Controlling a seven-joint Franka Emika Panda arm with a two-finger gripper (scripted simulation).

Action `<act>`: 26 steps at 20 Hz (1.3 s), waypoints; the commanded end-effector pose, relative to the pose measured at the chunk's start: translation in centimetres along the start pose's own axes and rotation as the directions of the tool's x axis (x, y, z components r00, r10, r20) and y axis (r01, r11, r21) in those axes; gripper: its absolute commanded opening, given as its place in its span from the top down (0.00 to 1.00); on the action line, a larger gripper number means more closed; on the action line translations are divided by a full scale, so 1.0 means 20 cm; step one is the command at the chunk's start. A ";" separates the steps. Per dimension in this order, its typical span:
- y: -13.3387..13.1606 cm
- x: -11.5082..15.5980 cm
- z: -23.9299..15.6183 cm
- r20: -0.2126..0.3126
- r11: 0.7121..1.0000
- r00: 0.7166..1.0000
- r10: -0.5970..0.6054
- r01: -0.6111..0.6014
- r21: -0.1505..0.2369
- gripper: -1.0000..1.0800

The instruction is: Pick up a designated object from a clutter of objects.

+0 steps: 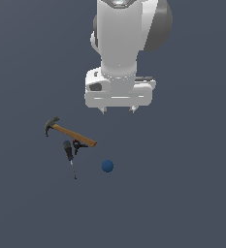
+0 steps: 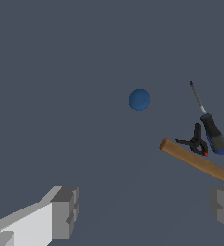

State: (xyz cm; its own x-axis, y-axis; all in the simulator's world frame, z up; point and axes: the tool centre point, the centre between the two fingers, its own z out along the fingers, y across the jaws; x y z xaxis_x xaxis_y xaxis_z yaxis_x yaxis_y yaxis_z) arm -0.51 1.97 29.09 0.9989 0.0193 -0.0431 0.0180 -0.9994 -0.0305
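Above the grey floor (image 1: 182,193), gripper (image 1: 118,110) spread wide and empty, apart from hammer (image 1: 71,132), screwdriver (image 1: 69,152), blue ball (image 1: 107,166).

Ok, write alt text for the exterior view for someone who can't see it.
A white robot arm's open, empty hand hangs above a dark grey floor. Below it, toward the exterior view's left, lies a wooden-handled claw hammer, with a black-handled screwdriver and a tiny black-and-red item beside its handle. A small blue ball sits apart from them.
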 end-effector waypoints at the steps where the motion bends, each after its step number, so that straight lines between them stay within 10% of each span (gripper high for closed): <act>1: 0.00 0.00 0.00 0.000 1.000 1.000 0.000 0.000 0.000 0.04; 26: 0.13 0.02 0.06 0.007 0.994 0.994 -0.107 0.107 -0.024 0.04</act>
State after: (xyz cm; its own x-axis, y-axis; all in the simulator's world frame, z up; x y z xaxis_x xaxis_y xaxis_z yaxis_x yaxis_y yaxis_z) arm -0.19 0.00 28.12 0.9924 0.1138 -0.0469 0.1133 -0.9935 -0.0115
